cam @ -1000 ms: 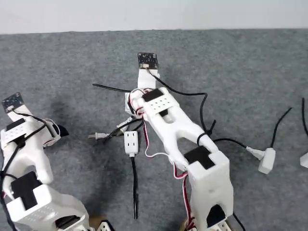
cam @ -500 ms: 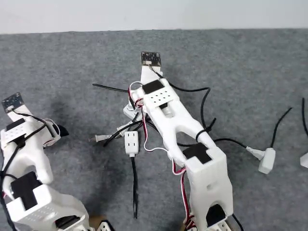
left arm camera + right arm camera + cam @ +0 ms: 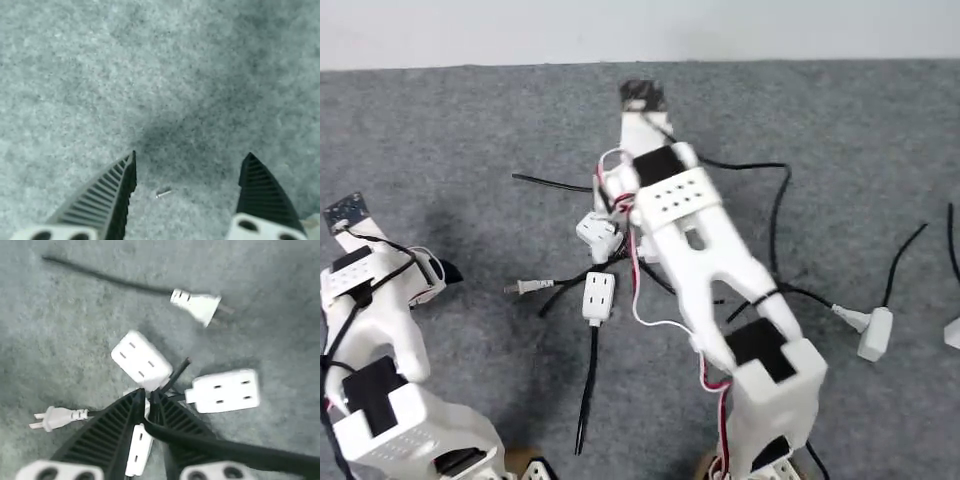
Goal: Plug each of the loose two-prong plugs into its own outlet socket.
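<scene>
My right gripper (image 3: 149, 399) is shut on a thin black cord (image 3: 176, 374) just above a cluster of white outlet sockets. One socket (image 3: 141, 360) lies right beyond the fingertips, a second socket (image 3: 223, 390) is beside it, and part of a third (image 3: 139, 450) shows between the fingers. A white two-prong plug (image 3: 197, 305) on a black cord lies farther off, and another plug (image 3: 55, 418) lies to the side. In the high view my right arm (image 3: 685, 200) covers the cluster; a socket (image 3: 595, 295) and a plug (image 3: 525, 287) show beside it. My left gripper (image 3: 187, 172) is open over bare carpet.
Another white plug (image 3: 873, 333) with a black cord lies on the grey carpet at the right, and a white piece (image 3: 952, 332) sits at the right edge. Black cords loop around my right arm. My left arm (image 3: 380, 285) stands at the left edge.
My right arm has swung farther back and slightly right, dragging the cords. The upper socket shifted with it and the lower socket's cord tail swung left. The left arm stayed still.
</scene>
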